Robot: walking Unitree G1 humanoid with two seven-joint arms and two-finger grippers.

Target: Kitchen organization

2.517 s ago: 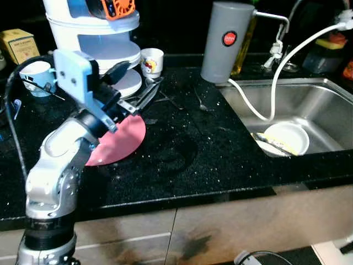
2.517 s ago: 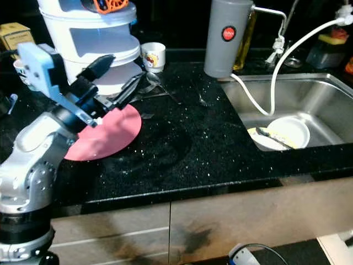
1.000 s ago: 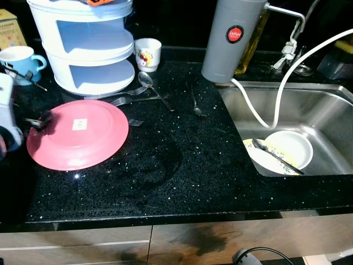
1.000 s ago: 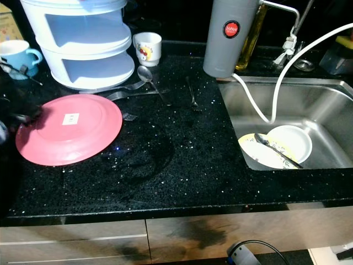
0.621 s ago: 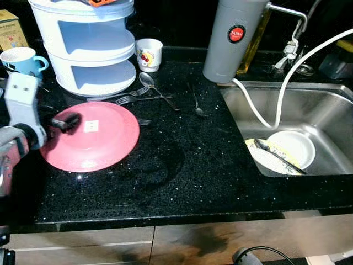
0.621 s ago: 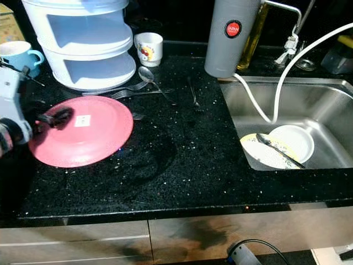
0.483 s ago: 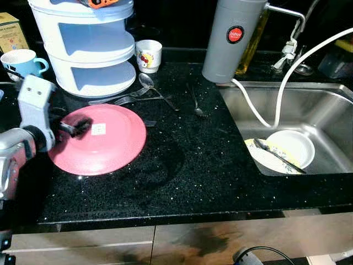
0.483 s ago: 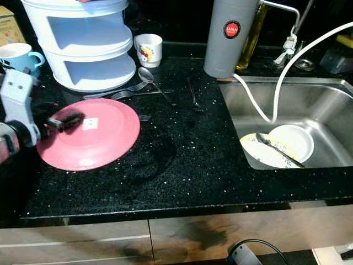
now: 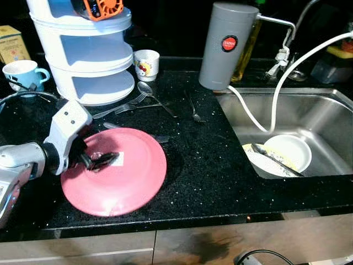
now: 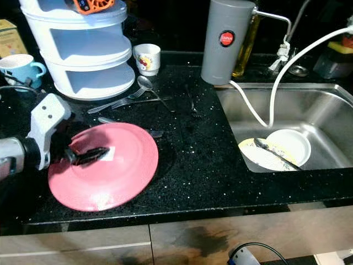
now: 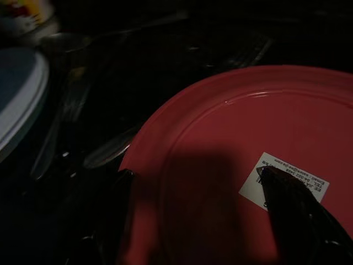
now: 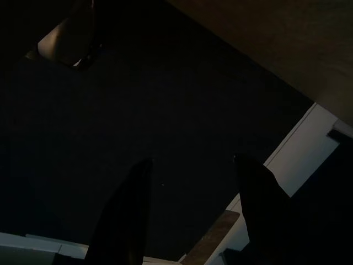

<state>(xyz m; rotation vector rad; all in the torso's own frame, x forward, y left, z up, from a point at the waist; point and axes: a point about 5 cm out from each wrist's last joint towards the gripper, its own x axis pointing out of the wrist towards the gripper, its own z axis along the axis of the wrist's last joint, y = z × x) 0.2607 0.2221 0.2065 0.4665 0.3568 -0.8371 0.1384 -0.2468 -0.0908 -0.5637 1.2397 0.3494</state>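
Left eye view, L to R: blue mug [image 9: 21, 74] at far L rear of black countertop [image 9: 209, 171]. White tiered rack [image 9: 83, 49] beside it, orange item [image 9: 100, 8] on top. Small white cup [image 9: 146, 64] just R of rack. Spoon [image 9: 150, 93] and forks [image 9: 118, 106] lie in front of rack. Left gripper [image 9: 95, 161] is clamped on L edge of pink plate [image 9: 118, 174]: one finger on top near white label [image 11: 284, 180], other finger under rim. Plate sits near front edge of counter. Grey cylinder [image 9: 225, 45] stands at rear centre, white hose [image 9: 276, 83] running into sink [image 9: 331, 105]. Sink holds white bowl [image 9: 287, 152] and yellow plate [image 9: 259, 159]. Right gripper [image 12: 190, 215] hangs idle, fingers apart, gripping nothing.
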